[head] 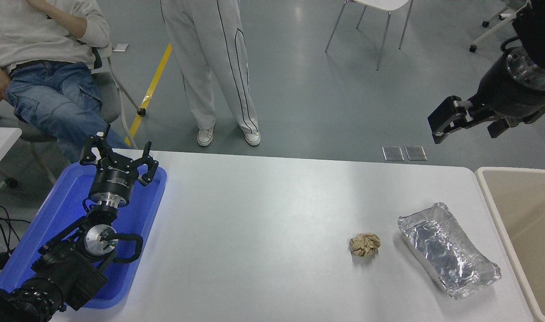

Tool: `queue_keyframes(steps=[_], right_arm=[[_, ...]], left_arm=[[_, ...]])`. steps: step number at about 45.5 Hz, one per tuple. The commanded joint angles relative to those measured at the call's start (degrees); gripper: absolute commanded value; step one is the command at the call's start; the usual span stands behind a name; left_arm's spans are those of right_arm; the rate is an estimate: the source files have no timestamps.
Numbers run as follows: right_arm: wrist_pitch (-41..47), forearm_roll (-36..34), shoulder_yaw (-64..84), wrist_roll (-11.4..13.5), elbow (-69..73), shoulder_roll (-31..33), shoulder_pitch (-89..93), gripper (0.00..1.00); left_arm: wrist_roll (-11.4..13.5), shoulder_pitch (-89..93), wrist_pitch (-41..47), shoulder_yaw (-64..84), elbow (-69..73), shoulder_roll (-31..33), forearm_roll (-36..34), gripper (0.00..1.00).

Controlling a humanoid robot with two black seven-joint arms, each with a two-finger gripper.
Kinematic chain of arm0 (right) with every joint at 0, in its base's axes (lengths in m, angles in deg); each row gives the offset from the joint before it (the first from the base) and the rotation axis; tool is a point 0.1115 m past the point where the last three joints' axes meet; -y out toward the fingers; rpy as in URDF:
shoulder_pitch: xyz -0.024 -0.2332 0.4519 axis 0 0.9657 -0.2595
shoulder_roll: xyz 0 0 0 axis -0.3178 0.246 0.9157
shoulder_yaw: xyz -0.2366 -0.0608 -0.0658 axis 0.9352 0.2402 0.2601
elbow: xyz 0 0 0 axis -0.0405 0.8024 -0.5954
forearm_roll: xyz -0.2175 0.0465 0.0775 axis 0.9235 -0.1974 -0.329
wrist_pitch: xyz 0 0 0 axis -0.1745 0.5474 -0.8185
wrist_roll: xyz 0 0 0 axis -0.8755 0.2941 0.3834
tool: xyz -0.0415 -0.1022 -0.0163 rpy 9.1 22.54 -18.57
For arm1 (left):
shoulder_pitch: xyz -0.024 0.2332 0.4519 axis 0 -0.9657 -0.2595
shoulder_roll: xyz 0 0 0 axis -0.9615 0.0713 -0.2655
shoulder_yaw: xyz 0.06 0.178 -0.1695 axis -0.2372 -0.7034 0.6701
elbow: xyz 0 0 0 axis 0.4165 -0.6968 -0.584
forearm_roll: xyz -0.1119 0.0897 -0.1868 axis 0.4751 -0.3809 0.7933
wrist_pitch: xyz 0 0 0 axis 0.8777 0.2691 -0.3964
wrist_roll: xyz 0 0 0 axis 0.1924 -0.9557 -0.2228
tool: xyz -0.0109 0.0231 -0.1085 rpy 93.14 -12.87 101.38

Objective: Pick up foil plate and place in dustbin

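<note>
crinkled silver foil plate (pixel 449 250) flat on table, just beside beige dustbin (pixel 518 214)

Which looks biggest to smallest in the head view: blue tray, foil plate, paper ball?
1. blue tray, partly hidden by the parked left arm
2. foil plate
3. paper ball
Plate and ball lie at similar depth, so that order is safe.

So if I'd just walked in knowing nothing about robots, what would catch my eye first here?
Probably the shiny foil plate lying near the right end of the white table, with a small crumpled brown paper ball just to its left and the beige dustbin beside the table's right edge. Then the right gripper, raised high above that end, and the left gripper parked over a blue tray.
</note>
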Motion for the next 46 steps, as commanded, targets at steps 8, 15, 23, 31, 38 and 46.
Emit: queue_keyframes(steps=[8,15,23,31,38,46], right_arm=[[0.00,0.00,0.00,0.00,0.00,0.11,-0.49,1.00],[0.00,0.00,0.09,0.00,-0.09,0.46,-0.14,1.00],[0.00,0.00,0.00,0.00,-0.09,0.72,0.83,1.00],[0.00,0.00,0.09,0.00,-0.09,0.73,0.83,1.00],[0.00,0.00,0.00,0.00,-0.09,0.73,0.83,1.00],[0.00,0.00,0.09,0.00,0.00,0.90,0.91,1.00]], left_arm=[[-0.03,0.00,0.00,-0.02,0.09,0.00,0.00,1.00],[-0.03,0.00,0.00,0.06,0.00,0.00,0.00,1.00],[-0.03,0.00,0.00,0.06,0.00,0.00,0.00,1.00],[-0.03,0.00,0.00,0.06,0.00,0.00,0.00,1.00],[-0.03,0.00,0.00,-0.02,0.00,0.00,0.00,1.00],[-0.03,0.00,0.00,0.06,0.00,0.00,0.00,1.00]])
